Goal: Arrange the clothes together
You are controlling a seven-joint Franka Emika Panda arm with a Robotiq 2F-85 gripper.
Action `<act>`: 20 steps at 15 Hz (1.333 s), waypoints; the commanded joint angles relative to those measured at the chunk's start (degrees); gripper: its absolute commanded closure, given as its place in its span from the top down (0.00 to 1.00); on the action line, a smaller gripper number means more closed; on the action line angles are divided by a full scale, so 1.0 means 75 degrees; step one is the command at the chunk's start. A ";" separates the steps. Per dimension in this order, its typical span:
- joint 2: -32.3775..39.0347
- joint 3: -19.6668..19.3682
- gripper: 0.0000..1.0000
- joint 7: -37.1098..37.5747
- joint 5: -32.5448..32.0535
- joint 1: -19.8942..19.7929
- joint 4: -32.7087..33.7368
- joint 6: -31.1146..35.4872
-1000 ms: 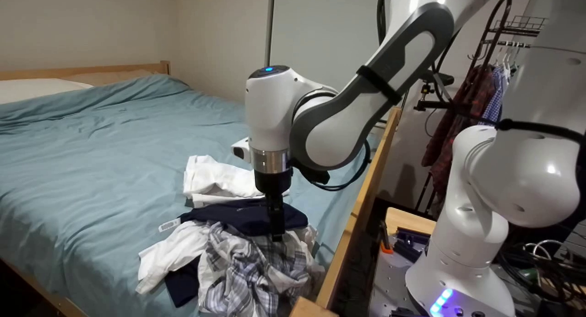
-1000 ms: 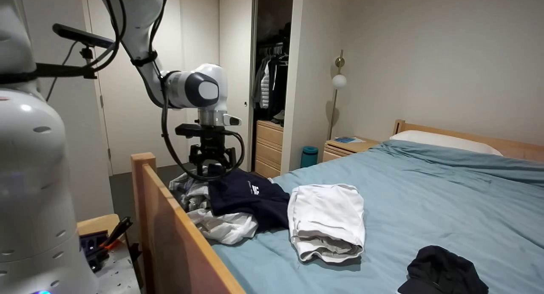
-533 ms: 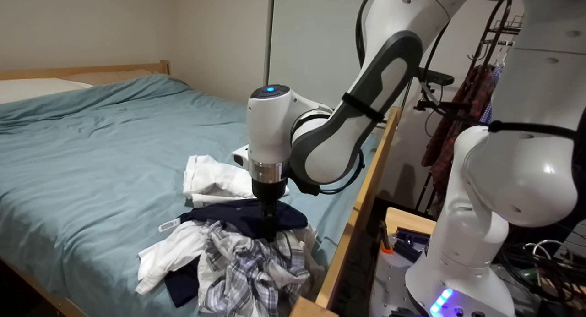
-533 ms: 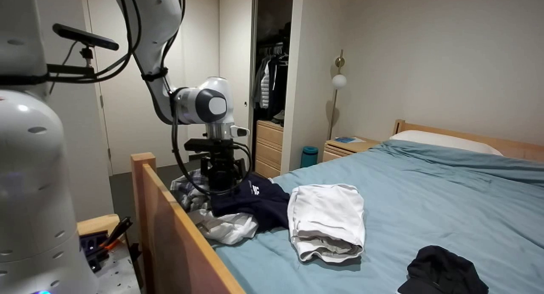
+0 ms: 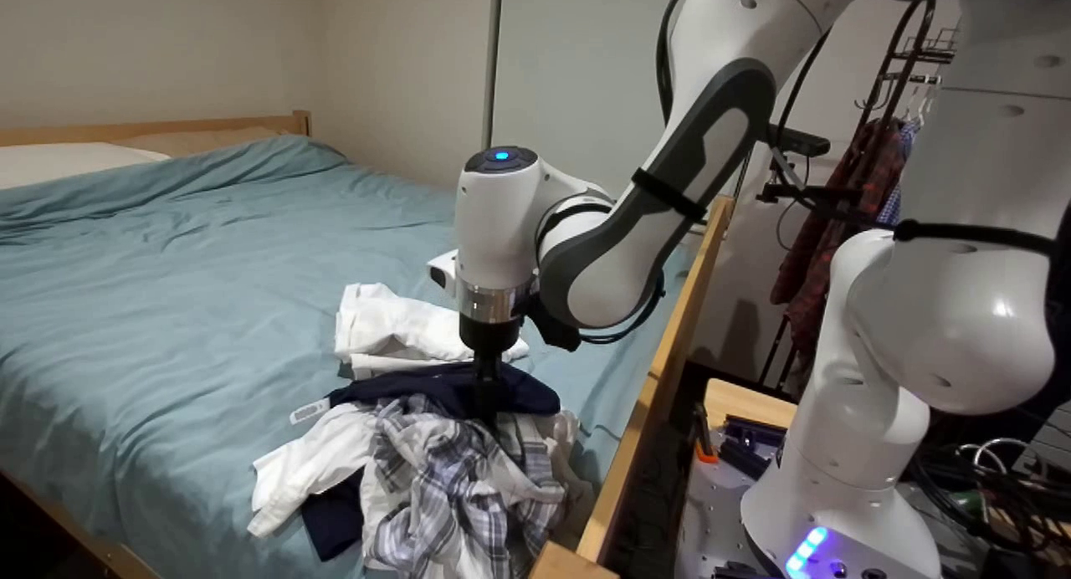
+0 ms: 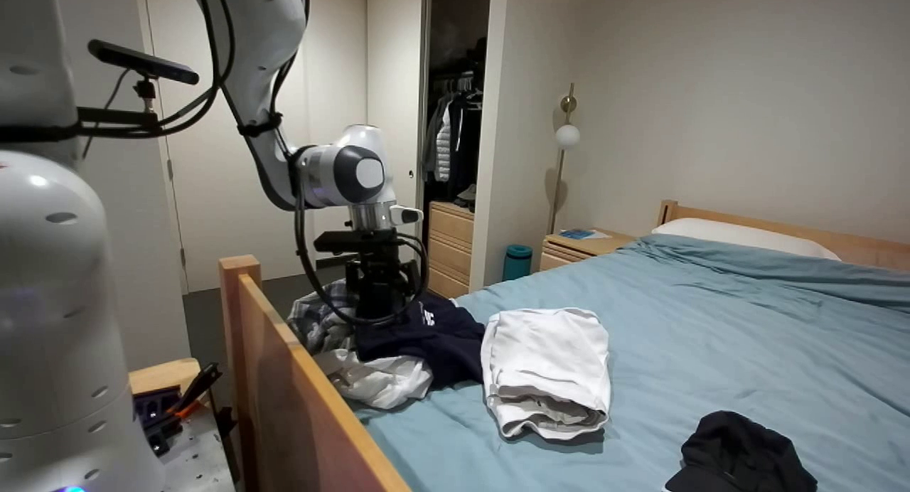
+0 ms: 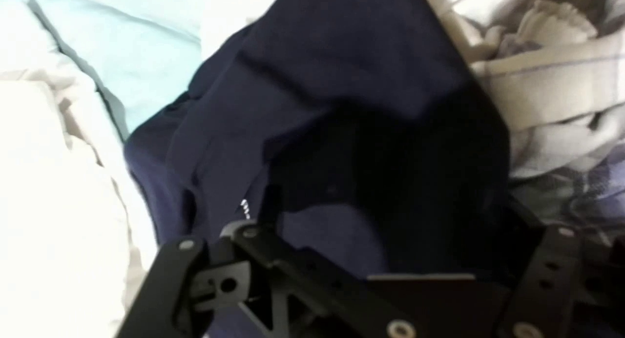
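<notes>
A navy garment (image 5: 402,386) lies on a heap on the bed and also shows in an exterior view (image 6: 455,343). In the wrist view the navy cloth (image 7: 351,50) fills the middle. My gripper (image 5: 487,412) points down at the navy garment, beside the crumpled plaid shirt (image 5: 452,487). It also shows in an exterior view (image 6: 384,311). In the wrist view my gripper (image 7: 395,211) has its fingers wide apart, with navy cloth below them; whether they touch it is too dark to tell. A folded white garment (image 6: 547,364) lies beside the heap. A white shirt (image 5: 314,470) sticks out under it.
The wooden footboard (image 6: 306,364) stands between my base and the heap. A black cap (image 6: 739,456) lies on the blue bedding (image 6: 711,335). Another navy piece (image 5: 335,516) shows under the white shirt. A nightstand (image 6: 590,244) stands beyond the bed.
My gripper has come down from above the heap to the navy garment and shifted slightly toward the folded white garment. In the last half second it has risen a little. The clothes have barely shifted.
</notes>
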 commanded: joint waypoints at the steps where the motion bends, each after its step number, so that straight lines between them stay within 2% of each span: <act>1: -0.0347 -0.0057 1.00 0.1263 -0.1373 -0.0271 -0.0106 0.0233; 3: -0.0422 -0.0035 1.00 0.1683 -0.1798 -0.0345 -0.0106 0.0231; 11: -0.0595 -0.0117 1.00 0.2131 -0.1975 -0.0277 -0.0241 0.0427; 14: -0.0382 -0.0132 1.00 0.1523 -0.1308 -0.0392 -0.0318 0.0792; 18: -0.0566 -0.0545 1.00 0.1801 -0.1372 -0.0393 -0.0614 0.1168; 20: -0.0522 -0.0723 1.00 0.1659 -0.1126 -0.0342 -0.0675 0.1248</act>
